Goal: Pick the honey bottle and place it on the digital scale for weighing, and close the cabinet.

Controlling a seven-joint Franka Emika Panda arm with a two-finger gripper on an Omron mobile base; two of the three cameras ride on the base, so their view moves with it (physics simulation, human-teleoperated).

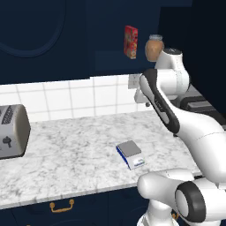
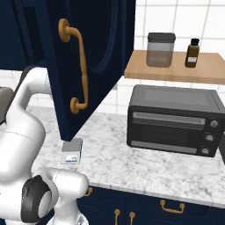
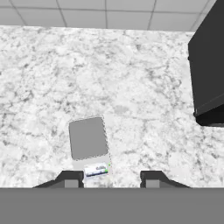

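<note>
The honey bottle (image 1: 153, 47), a squat amber jar with a pale lid, stands on the shelf inside the open navy cabinet (image 1: 110, 31), just right of a red box (image 1: 130, 42). The cabinet's door (image 2: 94, 52) swings out over the counter, its brass handle (image 2: 81, 66) facing me. The digital scale (image 1: 131, 153) (image 2: 71, 151) lies flat on the marble counter with nothing on its grey plate (image 3: 88, 137). My gripper (image 3: 111, 178) hangs open well above the counter, looking straight down, with the scale just ahead of its left finger and nothing between the fingers.
A chrome toaster (image 1: 11, 131) sits at the counter's left end. A black toaster oven (image 2: 173, 121) (image 3: 209, 74) stands to the right of the scale. Above it a wooden shelf (image 2: 176, 68) carries a grey canister (image 2: 161, 49) and a small dark bottle (image 2: 192, 53).
</note>
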